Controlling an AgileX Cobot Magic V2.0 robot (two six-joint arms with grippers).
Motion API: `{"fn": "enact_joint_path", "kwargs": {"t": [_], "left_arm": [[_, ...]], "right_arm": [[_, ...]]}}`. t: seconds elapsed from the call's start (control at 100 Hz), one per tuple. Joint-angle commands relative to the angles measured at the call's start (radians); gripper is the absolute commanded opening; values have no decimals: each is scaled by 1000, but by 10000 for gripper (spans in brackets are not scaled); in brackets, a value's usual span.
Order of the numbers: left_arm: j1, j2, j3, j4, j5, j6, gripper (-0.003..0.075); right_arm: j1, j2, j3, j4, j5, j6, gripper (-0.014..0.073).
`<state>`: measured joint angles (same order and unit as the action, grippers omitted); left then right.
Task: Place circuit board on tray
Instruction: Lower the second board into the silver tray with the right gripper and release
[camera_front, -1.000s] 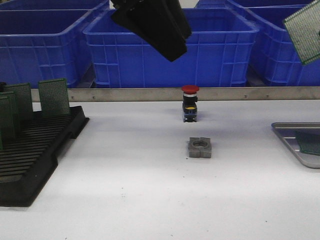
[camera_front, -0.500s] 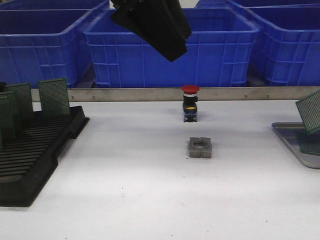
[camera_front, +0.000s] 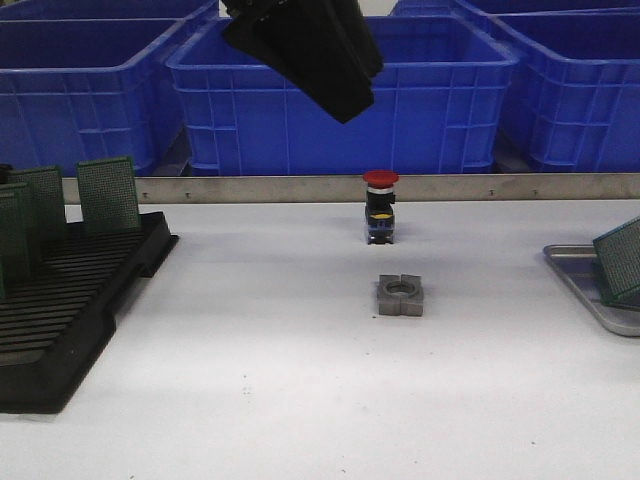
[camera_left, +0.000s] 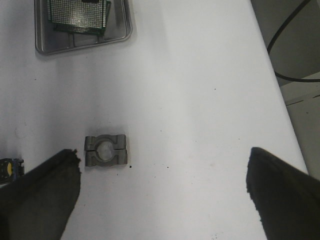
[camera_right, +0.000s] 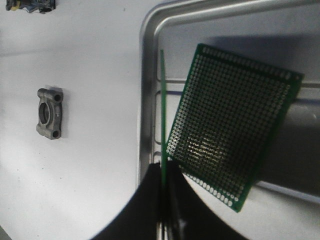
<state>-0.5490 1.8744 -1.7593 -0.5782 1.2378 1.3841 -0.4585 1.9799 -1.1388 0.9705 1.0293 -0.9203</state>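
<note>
Lowered circuit board (camera_right: 163, 107) pinched edge-on by right claw (camera_right: 164, 200) over tray (camera_right: 150, 60) holding another board (camera_right: 232, 125), left claw (camera_left: 162, 192) spread.

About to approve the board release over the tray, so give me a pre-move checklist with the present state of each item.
1. Held circuit board gripped by the right gripper: ok, fingers closed on its lower edge.
2. Held board above the tray: ok, inside the rim near one side.
3. Held board lying flat for release: not ok, it is tilted, seen edge-on.
4. Landing spot free: not ok, another circuit board already lies there.
5. Left gripper out of the way: ok, open, empty, above the metal clamp block.
6. Board touching the tray floor: cannot tell.
</note>
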Motion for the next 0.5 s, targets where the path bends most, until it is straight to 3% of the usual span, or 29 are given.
{"fn": "enact_joint_path", "kwargs": {"t": [0.0, 0.12, 0.36, 0.49], "left_arm": [[-6, -55, -27, -49, 32, -1, 629], [-6, -55, -27, -49, 32, -1, 629], [-6, -55, -27, -49, 32, -1, 629], [-6, -55, -27, -49, 32, -1, 629]], "right_arm": [[-6, -44, -25, 42, 26, 3, -66], [-6, -44, -25, 35, 25, 10, -1], [-6, -44, -25, 33, 17, 19, 310], [-6, -45, -25, 33, 10, 28, 387]]}}
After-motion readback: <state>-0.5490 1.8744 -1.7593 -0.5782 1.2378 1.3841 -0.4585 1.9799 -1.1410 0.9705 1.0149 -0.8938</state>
